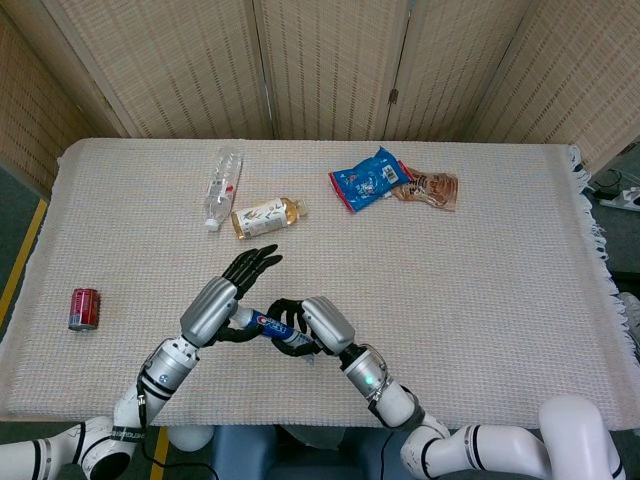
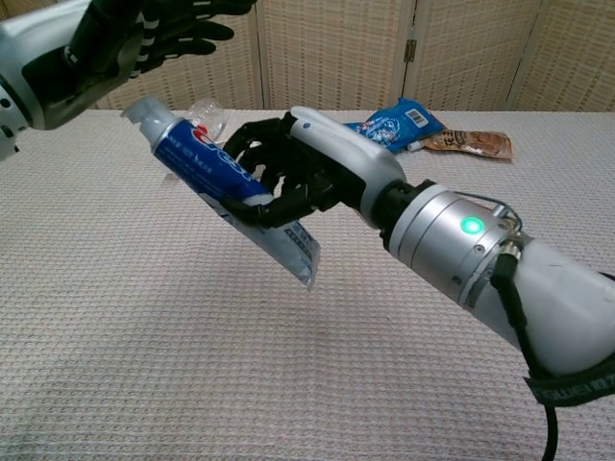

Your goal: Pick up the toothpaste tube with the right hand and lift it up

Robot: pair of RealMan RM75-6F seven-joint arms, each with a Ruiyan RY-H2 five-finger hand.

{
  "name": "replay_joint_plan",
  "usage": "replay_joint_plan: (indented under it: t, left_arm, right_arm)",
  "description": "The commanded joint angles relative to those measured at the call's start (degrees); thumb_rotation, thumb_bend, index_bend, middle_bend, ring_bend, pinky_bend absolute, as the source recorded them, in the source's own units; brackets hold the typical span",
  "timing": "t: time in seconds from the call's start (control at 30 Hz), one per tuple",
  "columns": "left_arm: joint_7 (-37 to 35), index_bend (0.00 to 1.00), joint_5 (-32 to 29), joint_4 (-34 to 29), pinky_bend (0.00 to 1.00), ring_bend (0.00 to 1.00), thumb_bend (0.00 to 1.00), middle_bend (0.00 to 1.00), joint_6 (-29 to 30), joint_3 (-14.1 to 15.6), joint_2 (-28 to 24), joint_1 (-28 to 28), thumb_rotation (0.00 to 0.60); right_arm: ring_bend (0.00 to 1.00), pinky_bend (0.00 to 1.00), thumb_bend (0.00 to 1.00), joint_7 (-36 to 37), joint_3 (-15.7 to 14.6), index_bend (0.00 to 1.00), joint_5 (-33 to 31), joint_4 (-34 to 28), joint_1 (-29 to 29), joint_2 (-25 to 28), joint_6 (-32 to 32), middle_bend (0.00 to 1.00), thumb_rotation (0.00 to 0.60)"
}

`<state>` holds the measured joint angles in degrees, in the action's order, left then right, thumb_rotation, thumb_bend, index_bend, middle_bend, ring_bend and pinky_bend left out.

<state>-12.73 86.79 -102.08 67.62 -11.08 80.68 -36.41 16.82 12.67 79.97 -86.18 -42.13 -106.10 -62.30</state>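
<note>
My right hand (image 1: 312, 325) (image 2: 306, 178) grips a blue and white toothpaste tube (image 2: 223, 184) (image 1: 262, 323) around its middle and holds it in the air above the table. The tube tilts, white cap up and to the left, flat crimped end down. My left hand (image 1: 226, 297) (image 2: 120, 43) hovers right by the cap end with its fingers spread, holding nothing. In the head view the left hand covers the cap; whether it touches the tube I cannot tell.
On the woven tablecloth (image 1: 480, 270) lie a clear empty bottle (image 1: 221, 186), a tea bottle (image 1: 266, 216), a blue snack bag (image 1: 368, 178) and a brown packet (image 1: 432, 188) towards the back. A red can (image 1: 83, 308) lies at the left edge.
</note>
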Motion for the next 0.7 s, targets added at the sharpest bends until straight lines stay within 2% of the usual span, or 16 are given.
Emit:
replay_joint_plan:
  t: [0.03,0.7]
  left_arm:
    - [1.42,0.0,-0.74,0.73,0.0,0.0,0.12,0.0,0.37,-0.21,1.31,-0.28,0.0]
    - [4.54,0.0,-2.81,4.63,0.0,0.0,0.12,0.0,2.82,-1.47,7.92,-1.0,0.0]
  right_arm:
    - [0.66,0.68,0.87,0.54,0.48,0.67,-0.73,-0.5,0.06,-0.43,0.37,0.59,0.6]
    - [0.67,0.69,0.89,3.82,2.63,0.69,-4.06,-2.72,0.62,-2.43,1.82,0.61,0.6]
